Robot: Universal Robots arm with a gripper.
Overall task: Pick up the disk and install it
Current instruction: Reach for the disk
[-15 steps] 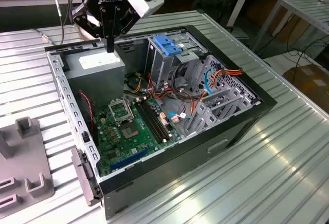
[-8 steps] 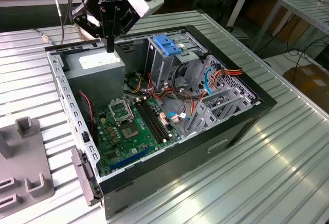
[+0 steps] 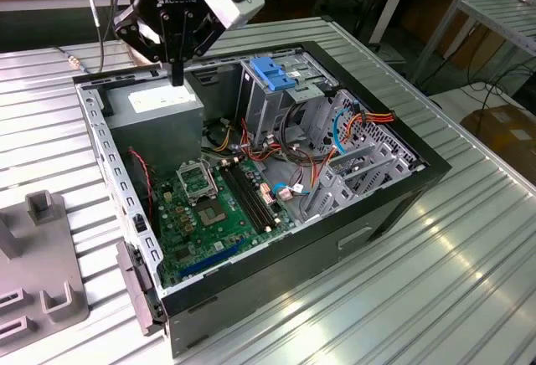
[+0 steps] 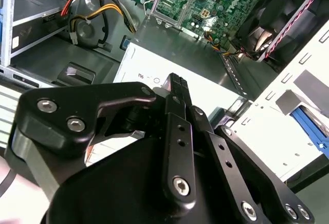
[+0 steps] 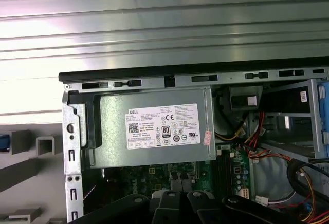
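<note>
Disk [image 5: 4,142], perhaps glimpsed blue-edged out past the power-supply box [image 5: 149,152]: expect rigid, weighty, shock-sensitive, take its framed edges; your gripper [image 3: 177,76] hovers closed, empty, above that box.

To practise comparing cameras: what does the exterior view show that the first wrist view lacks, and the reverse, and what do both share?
The exterior view adds the motherboard's blue expansion slot and a brown box beyond the table. The first wrist view adds a small pink sticker on the power supply, beside its white label. Both share that power supply, the computer case and the gripper.
</note>
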